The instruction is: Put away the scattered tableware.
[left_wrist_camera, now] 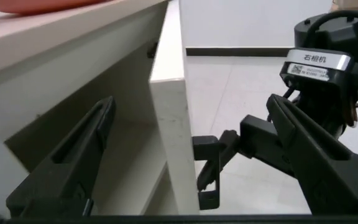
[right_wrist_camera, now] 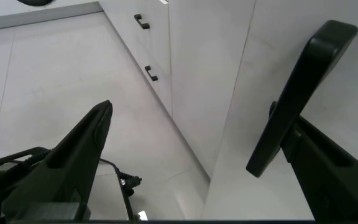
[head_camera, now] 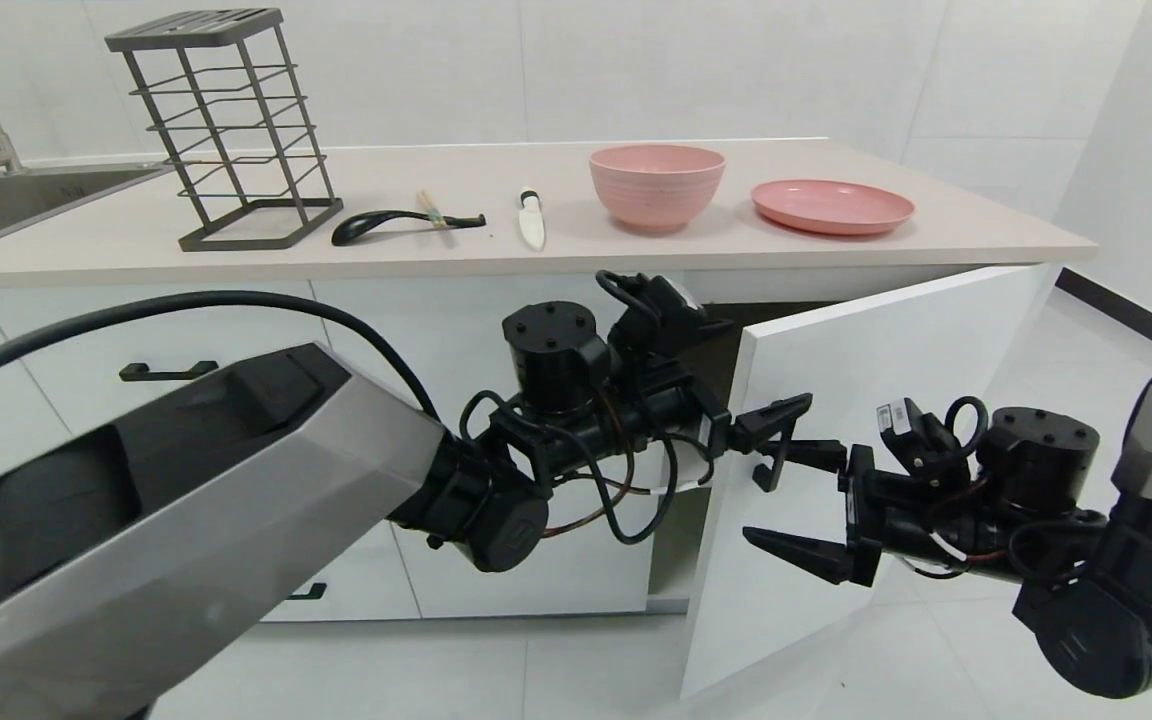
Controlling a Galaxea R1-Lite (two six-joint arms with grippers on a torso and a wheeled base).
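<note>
Tableware all sits up on the worktop (head_camera: pixel 496 255), above and beyond both tools, which are low at the open cabinet door (head_camera: pixel 886 380).

Left tool (head_camera: pixel 751 420) is spread and straddles the door's free edge, one finger on the cabinet side and one on the outer face. It pinches nothing. Right tool (head_camera: pixel 776 500) is also spread and empty, on the door's outer face. Its upper finger is at the black door handle (head_camera: pixel 774 455); can't tell if they touch.

- Pink bowl (head_camera: pixel 656 185) and pink plate (head_camera: pixel 833 205) are side by side, apart, directly above the open cabinet. Right arm looks nearer, the plate especially.
- White knife (head_camera: pixel 532 220) has its long axis running front to back, dark handle at the far end.
- Black spoon (head_camera: pixel 396 222) lies across, bowl end on the left, handle to the right.
- Chopsticks (head_camera: pixel 431 210) cross the spoon handle at a slant.
- Spoon, chopsticks and knife sit between the wire rack (head_camera: pixel 226 130) and the bowl. Left arm looks nearer to them.
- Sink (head_camera: pixel 6 200) is at the far left.

Judgement: door is only partly open, so next the left tool has to stay low and push it further open.

Writing: a white label with dark characters sits on the right wrist camera (left_wrist_camera: pixel 319 62). No print seen on the tableware.
</note>
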